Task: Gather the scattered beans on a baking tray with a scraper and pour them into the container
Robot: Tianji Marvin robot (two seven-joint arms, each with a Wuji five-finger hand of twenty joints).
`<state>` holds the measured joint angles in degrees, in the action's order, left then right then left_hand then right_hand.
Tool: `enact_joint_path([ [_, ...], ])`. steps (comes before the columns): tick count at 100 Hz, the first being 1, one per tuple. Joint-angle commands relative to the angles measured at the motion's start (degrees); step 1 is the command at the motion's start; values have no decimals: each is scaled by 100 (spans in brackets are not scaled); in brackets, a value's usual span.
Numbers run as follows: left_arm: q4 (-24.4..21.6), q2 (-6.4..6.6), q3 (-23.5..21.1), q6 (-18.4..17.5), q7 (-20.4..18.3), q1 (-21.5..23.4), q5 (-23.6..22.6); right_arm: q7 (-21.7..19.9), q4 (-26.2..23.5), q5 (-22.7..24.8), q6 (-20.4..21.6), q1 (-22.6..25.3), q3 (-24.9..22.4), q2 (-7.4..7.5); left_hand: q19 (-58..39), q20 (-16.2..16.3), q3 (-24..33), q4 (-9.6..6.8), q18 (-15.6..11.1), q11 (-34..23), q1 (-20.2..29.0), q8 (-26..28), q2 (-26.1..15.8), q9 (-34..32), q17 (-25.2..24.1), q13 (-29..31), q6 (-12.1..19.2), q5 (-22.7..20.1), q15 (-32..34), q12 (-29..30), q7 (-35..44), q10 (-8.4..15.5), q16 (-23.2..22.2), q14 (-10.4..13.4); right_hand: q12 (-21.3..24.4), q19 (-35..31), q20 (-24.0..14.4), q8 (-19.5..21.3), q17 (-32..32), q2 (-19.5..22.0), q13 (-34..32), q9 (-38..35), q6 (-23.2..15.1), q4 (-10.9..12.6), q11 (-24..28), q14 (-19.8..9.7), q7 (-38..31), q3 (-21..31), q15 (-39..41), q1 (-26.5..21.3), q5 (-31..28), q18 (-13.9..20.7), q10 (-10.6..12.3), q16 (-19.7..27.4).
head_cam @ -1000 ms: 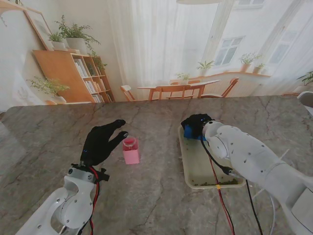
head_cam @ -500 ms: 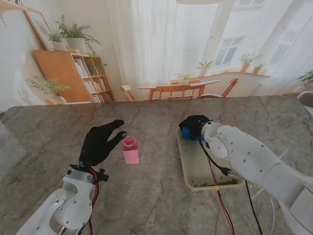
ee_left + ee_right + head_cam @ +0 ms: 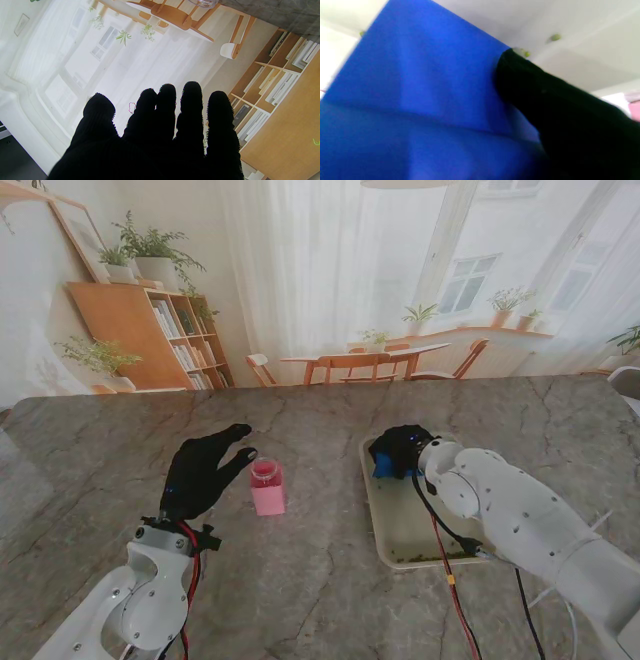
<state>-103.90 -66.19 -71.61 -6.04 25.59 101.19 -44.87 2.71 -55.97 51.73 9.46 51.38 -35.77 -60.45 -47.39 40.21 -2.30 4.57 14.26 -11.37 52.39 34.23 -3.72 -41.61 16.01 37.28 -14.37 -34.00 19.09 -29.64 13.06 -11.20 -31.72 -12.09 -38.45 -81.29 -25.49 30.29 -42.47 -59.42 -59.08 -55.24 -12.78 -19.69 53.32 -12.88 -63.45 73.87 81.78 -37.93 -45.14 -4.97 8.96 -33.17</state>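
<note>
A cream baking tray (image 3: pixel 392 532) lies on the marble table in front of my right arm, with a thin line of green beans (image 3: pixel 430 557) along its near edge. My right hand (image 3: pixel 405 448), in a black glove, is shut on a blue scraper (image 3: pixel 383 466) at the tray's far end. The right wrist view is filled by the blue scraper (image 3: pixel 420 100) with a black finger (image 3: pixel 545 100) pressed on it and a few green beans (image 3: pixel 555 37) on the tray. A pink container (image 3: pixel 267 487) stands at the table's middle. My left hand (image 3: pixel 203 470) is open beside it, fingers spread.
Red and black cables (image 3: pixel 445 565) run from my right wrist across the tray's near right corner. The left wrist view shows only my black fingers (image 3: pixel 165 120) against the room backdrop. Marble table surface (image 3: pixel 300 600) surrounds the tray and container.
My right hand with the scraper has moved nearer to me along the tray, away from its far edge. The left hand and the pink container have stayed put.
</note>
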Motion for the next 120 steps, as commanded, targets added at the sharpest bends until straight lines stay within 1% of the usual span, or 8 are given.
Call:
enact_joint_path([
  [1,-31,-23,7,24,26,57,7,-228,-26,90,120,292,33,53,-73,173,-30,-204,86,74,153,-54,-220,-35,-109,66,20,-106,79,29,-59,88,-85,2,111,82,-4,302,98,187,53,-293,-1507,194,-128,-172,-186,821,-216,-730,-1055,-163,156,212],
  [16,-31,-24,7,26,28,57,7,-363,-313,338,253,551,-302,145,-73,175,-34,-204,98,73,150,-54,-216,-39,-112,69,15,-108,82,28,-58,96,-86,-5,175,201,37,360,323,155,235,-403,-1586,184,-183,91,-122,871,-403,-766,-1168,-243,269,217],
  [37,-30,-24,8,27,31,56,7,-478,-644,617,429,884,-707,226,-72,175,-33,-204,88,74,150,-55,-218,-35,-110,65,24,-107,81,29,-58,100,-86,-5,253,256,56,378,435,113,314,-472,-1611,166,-216,261,-62,902,-692,-746,-1243,-284,332,279],
  [68,-21,-38,-20,36,125,84,-4,-640,-1162,996,729,1472,-1309,322,-75,178,-30,-205,96,71,158,-53,-216,-41,-114,67,11,-115,85,27,-55,90,-88,-3,270,282,67,396,455,197,324,-460,-1711,169,-246,242,-27,849,-810,-697,-1220,-252,402,300],
  [98,-20,-39,-19,37,127,84,-4,-1011,-1785,1224,879,2195,-1964,377,-73,177,-37,-203,99,72,146,-54,-213,-37,-115,68,20,-111,86,26,-56,83,-88,-9,246,316,69,416,450,239,328,-466,-1752,196,-292,223,-13,794,-855,-686,-1216,-183,458,287],
  [104,-5,-56,10,104,208,70,0,-1102,-1929,1247,885,2354,-2101,381,-71,176,-34,-204,92,72,146,-54,-216,-39,-113,62,21,-115,83,26,-55,89,-87,-9,241,318,67,417,449,253,329,-466,-1770,196,-296,222,-6,785,-858,-678,-1207,-182,460,287],
  [110,-141,-54,-63,215,163,224,23,-1179,-2069,1284,888,2511,-2237,386,-68,175,-37,-203,93,71,144,-54,-212,-40,-114,66,14,-114,85,26,-56,90,-88,-14,237,319,65,421,449,260,327,-467,-1769,198,-299,218,-12,778,-863,-681,-1218,-181,460,286],
  [120,-149,-59,-106,229,149,245,57,-1384,-2312,1334,926,2761,-2463,399,-68,176,-35,-203,95,69,145,-55,-215,-46,-114,66,14,-111,83,25,-57,91,-87,-7,229,330,63,427,456,283,328,-468,-1801,204,-317,204,-7,753,-879,-677,-1211,-176,486,282],
])
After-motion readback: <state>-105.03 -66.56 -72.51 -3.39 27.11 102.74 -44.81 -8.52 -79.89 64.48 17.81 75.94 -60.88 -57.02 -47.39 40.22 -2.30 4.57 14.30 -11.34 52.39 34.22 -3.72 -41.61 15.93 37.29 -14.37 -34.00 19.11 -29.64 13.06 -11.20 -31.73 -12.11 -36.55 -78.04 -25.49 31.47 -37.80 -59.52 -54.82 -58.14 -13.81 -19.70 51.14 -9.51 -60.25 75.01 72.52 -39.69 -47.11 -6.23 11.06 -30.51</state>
